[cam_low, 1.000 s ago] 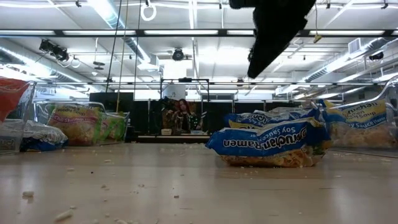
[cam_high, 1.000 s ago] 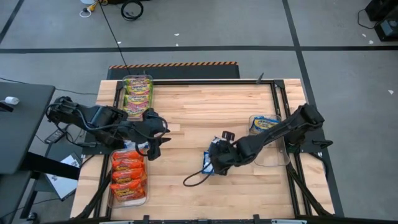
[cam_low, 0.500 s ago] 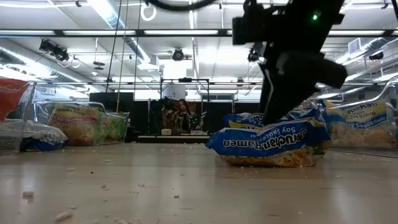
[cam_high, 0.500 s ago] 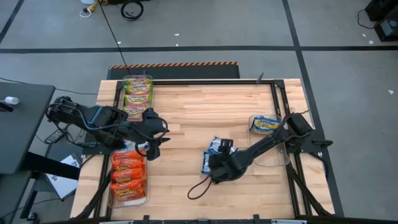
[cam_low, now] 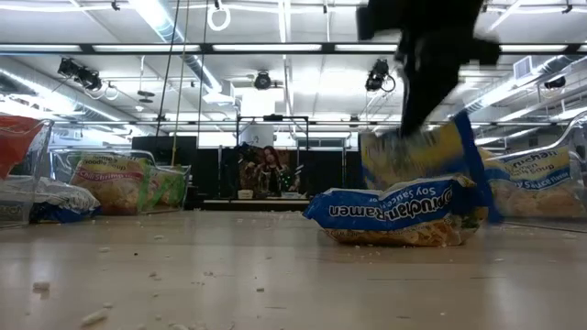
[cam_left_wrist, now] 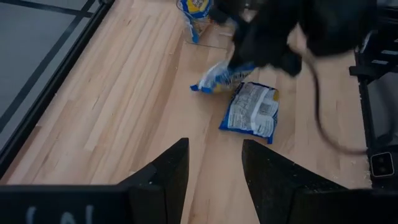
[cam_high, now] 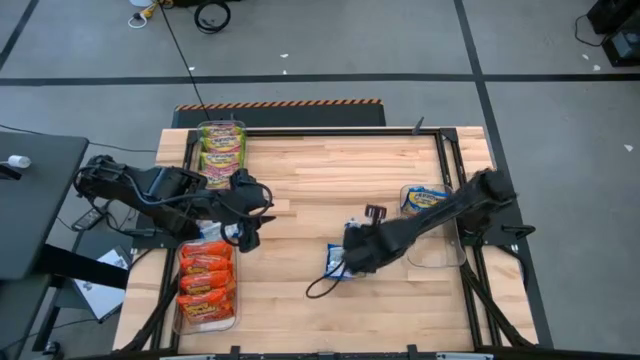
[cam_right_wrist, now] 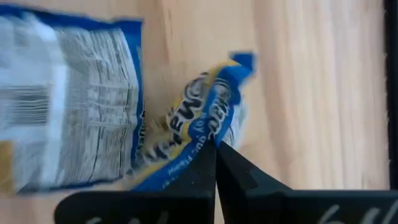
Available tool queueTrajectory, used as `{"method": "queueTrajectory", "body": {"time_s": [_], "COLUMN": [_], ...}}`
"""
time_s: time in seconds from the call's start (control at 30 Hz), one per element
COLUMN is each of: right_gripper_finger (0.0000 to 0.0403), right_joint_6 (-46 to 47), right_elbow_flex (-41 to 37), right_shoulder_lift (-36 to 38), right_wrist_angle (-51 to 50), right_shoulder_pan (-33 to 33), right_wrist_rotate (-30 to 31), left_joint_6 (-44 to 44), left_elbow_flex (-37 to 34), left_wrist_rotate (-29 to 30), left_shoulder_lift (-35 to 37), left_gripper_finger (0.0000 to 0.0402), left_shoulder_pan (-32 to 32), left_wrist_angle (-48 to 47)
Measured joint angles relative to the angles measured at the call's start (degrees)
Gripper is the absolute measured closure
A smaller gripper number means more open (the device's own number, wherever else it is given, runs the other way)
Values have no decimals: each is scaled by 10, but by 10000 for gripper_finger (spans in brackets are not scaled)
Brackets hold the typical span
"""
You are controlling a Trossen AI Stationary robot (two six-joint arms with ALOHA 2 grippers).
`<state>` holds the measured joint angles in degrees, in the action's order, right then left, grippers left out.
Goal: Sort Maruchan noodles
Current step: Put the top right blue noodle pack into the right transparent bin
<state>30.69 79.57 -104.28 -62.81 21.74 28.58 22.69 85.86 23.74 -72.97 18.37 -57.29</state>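
Pinching a blue packet [cam_right_wrist: 193, 134] by one crinkly edge, the right gripper [cam_high: 352, 243] hangs it above another packet [cam_left_wrist: 251, 110]. Light, floppy and brittle inside, it probably suits an edge grip. At nine o'clock, the left gripper [cam_left_wrist: 214, 168] waits, fingers apart.

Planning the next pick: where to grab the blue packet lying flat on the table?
Probably a short-end seam of the flat blue packet, from above: it lies back-up, so only thin edges are pinchable. The right gripper holds the other packet by its edge.
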Motion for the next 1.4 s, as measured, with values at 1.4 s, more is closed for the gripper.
{"method": "queueTrajectory", "body": {"time_s": [1.4], "right_gripper_finger": [398], "right_joint_6": [-396], "right_elbow_flex": [-343], "right_shoulder_lift": [523], "right_wrist_angle": [-34], "right_shoulder_pan": [-22], "right_wrist_rotate": [-458], "left_joint_6": [37], "left_elbow_flex": [0], "left_wrist_rotate": [11], "left_shoulder_lift": [-126], "left_gripper_finger": [249], "left_shoulder_pan": [-9], "left_wrist_angle": [573]}}
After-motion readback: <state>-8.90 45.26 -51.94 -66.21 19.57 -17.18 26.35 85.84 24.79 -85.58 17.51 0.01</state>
